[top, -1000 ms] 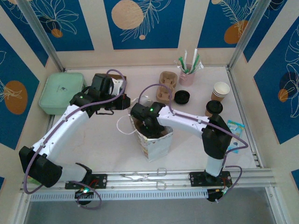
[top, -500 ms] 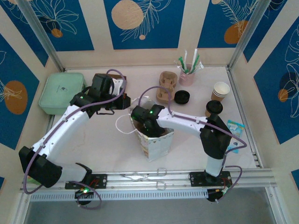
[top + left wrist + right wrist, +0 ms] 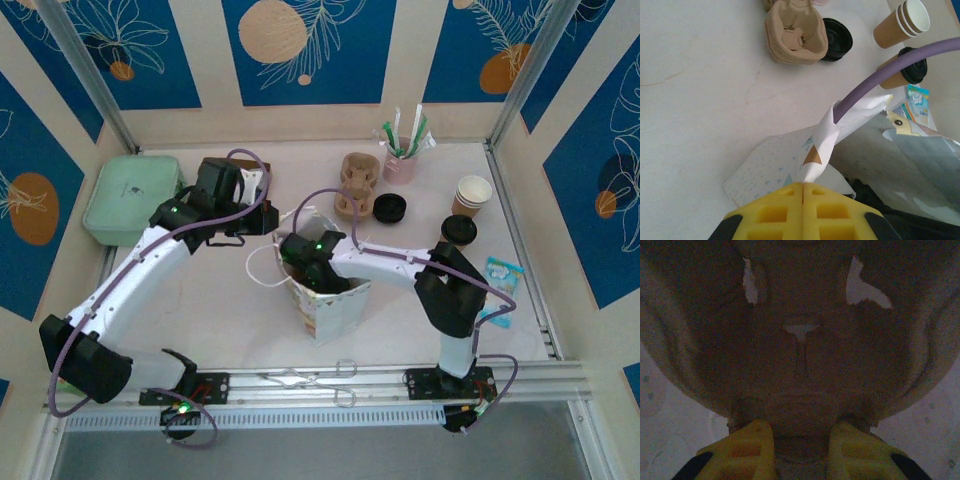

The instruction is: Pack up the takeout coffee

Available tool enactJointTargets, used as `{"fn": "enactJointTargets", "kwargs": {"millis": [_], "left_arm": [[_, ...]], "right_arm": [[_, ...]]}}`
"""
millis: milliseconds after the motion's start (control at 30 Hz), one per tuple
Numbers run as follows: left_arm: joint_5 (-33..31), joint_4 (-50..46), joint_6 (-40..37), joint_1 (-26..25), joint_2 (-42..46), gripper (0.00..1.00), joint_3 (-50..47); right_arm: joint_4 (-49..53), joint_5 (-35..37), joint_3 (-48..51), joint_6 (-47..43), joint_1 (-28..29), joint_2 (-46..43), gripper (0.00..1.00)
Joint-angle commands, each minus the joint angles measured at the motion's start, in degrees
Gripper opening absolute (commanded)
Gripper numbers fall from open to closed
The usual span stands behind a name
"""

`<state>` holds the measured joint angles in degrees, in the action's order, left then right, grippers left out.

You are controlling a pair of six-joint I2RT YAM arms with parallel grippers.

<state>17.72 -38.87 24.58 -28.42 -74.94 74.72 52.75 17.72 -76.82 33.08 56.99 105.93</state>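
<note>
The takeout coffee (image 3: pixel 458 232), a kraft cup with a black lid, stands at the right of the table, and it also appears top right in the left wrist view (image 3: pixel 906 73). A white patterned paper bag (image 3: pixel 332 312) stands open mid-table. My left gripper (image 3: pixel 803 185) is shut on the bag's upper edge (image 3: pixel 821 145), holding it up. My right gripper (image 3: pixel 316 270) reaches down inside the bag. In the dim right wrist view its fingers (image 3: pixel 751 445) are closed on the middle ridge of a brown pulp cup carrier (image 3: pixel 800 365).
More pulp carriers (image 3: pixel 355 186) lie stacked at the back, with a loose black lid (image 3: pixel 389 208) beside them. A pink cup of straws (image 3: pixel 400 162), stacked paper cups (image 3: pixel 472 195), a blue packet (image 3: pixel 503 275) and a green box (image 3: pixel 130 196) ring the work area.
My right arm has sunk a little deeper into the bag, its elbow drifting left. The left gripper keeps its hold on the bag's edge.
</note>
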Motion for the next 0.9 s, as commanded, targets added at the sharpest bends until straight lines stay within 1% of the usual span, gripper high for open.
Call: {"fn": "enactJointTargets", "kwargs": {"millis": [0,333,567,767,867], "left_arm": [[-0.40,1.72,0.73,-0.49,1.94,0.00,0.26],[-0.49,1.78,0.69,-0.58,1.94,0.00,0.25],[-0.66,1.78,0.72,-0.67,2.12,0.00,0.08],[-0.84,1.87,0.62,-0.67,2.47,0.00,-0.10],[-0.84,2.04,0.67,-0.67,2.48,0.00,-0.10]], "right_arm": [[1.18,-2.29,1.95,1.63,0.63,1.14,0.16],[-0.28,-2.27,3.52,2.60,0.75,1.81,0.15],[-0.46,-1.88,3.34,2.78,0.84,2.16,0.18],[0.41,-1.41,2.90,2.87,0.79,2.02,0.22],[0.86,-1.30,2.82,2.95,0.79,1.67,0.27]]}}
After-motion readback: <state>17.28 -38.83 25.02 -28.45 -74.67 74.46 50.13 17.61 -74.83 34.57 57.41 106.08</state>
